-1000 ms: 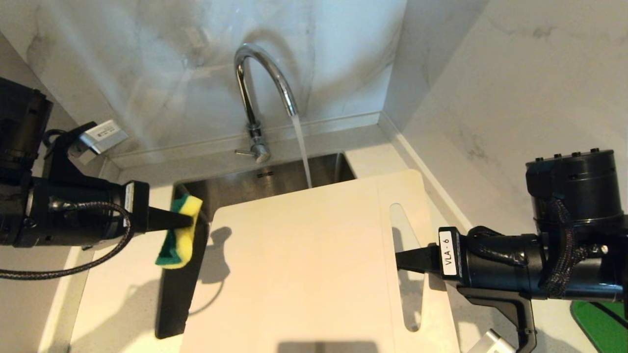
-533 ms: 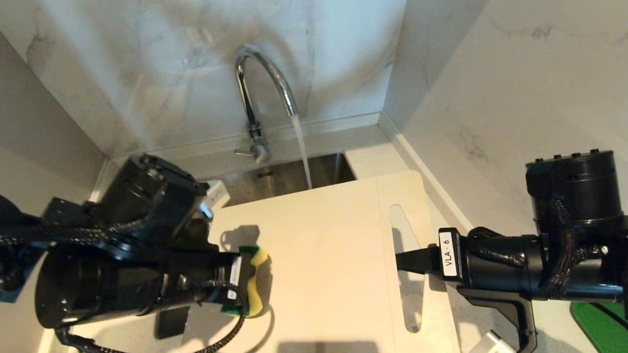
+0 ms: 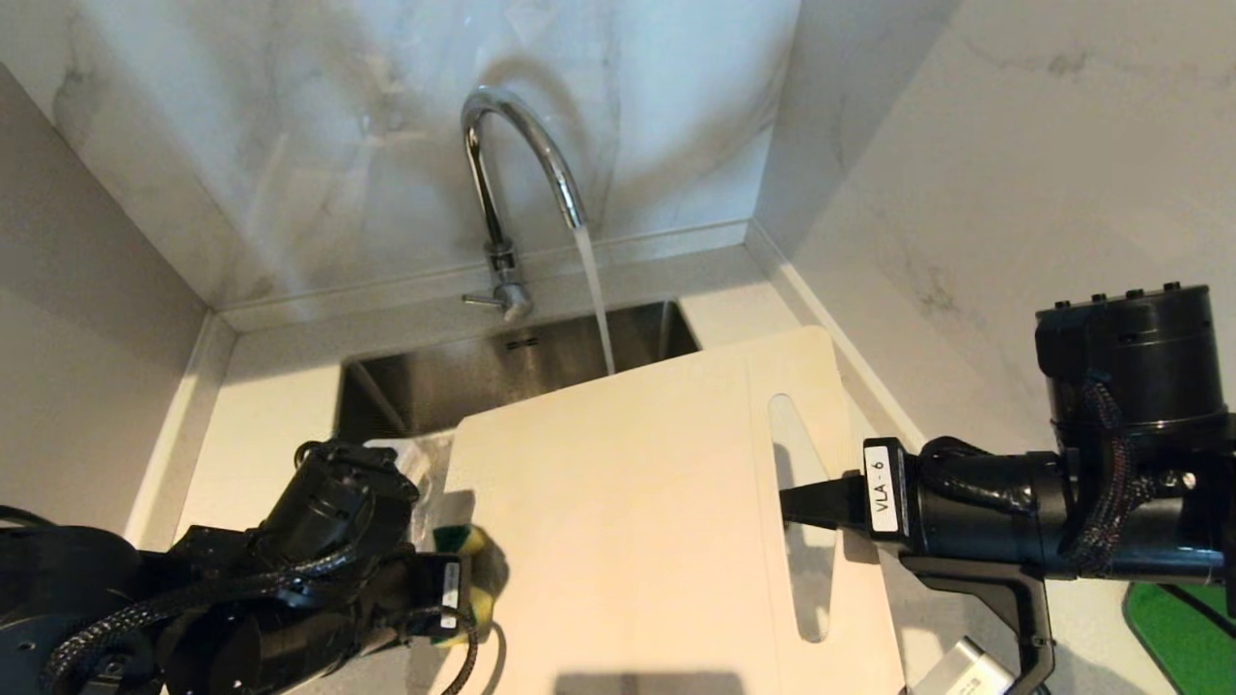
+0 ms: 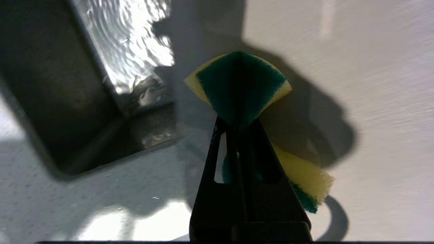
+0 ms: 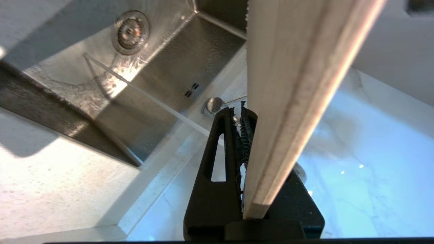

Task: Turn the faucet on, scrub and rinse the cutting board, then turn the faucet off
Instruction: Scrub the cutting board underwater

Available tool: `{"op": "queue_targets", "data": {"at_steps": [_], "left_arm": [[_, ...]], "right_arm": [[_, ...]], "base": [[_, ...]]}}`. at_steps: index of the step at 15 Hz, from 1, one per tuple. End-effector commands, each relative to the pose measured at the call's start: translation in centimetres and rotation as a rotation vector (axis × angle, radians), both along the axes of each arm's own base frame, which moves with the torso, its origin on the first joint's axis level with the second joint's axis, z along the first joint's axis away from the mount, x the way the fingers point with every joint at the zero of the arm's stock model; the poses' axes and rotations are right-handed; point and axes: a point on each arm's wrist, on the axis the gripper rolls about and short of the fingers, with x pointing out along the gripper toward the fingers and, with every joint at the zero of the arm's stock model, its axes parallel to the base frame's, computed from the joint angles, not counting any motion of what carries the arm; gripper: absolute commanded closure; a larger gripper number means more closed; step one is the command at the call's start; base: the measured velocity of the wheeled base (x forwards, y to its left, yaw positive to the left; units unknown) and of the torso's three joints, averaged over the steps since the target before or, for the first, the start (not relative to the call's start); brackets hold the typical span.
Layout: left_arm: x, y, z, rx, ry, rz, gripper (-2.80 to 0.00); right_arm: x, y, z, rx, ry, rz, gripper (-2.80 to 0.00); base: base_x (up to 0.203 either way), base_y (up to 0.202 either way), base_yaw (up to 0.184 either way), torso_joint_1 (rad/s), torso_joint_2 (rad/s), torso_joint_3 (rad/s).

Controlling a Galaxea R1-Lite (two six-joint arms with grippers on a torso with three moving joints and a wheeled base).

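Head view, left to right: the left tool, clamped on a yellow-green sponge, sits at the cutting board's left edge, board face lying to its right. Water from the faucet falls past the board's far edge into the sink. At the board's slotted right edge, the right tool pinches it.

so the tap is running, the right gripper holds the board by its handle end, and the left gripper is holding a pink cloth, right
Not quite: the left gripper is shut on a yellow-and-green sponge, not a pink cloth, as the left wrist view shows. The rest holds: the faucet is running and the right gripper holds the cutting board by its handle end.
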Motion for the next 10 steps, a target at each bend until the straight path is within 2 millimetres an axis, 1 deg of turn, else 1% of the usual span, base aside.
{"op": "queue_targets", "data": {"at_steps": [1,3,5,7,10], "left_arm": [[-0.4,1.5,-2.1,0.022,0.029,0.037,0.0],[-0.4,3.1,-3.2,0.016,0.029,0.088,0.0],[0.2,5.5,-3.5,0.0,0.026,0.161,0.0],[0.6,7.8,-2.6,-0.051,0.015,0.192,0.0],[1.2,10.8,0.3,-0.09,-0.08,0.206,0.0]], "right_arm": [[0.2,0.1,0.3,-0.001,-0.02,0.01,0.0],[0.2,0.1,0.3,0.0,-0.023,0.01,0.0],[0.1,0.1,0.4,0.001,-0.026,0.011,0.0],[0.2,0.0,0.3,0.0,-0.024,0.009,0.0],[0.0,0.0,0.1,-0.002,-0.018,0.009,0.0]], "base": [[0.0,0.0,0.0,0.0,0.0,0.0],[0.0,0.0,0.0,0.0,0.0,0.0],[0.0,0.0,0.0,0.0,0.0,0.0],[0.0,0.0,0.0,0.0,0.0,0.0],[0.0,0.0,0.0,0.0,0.0,0.0]]}}
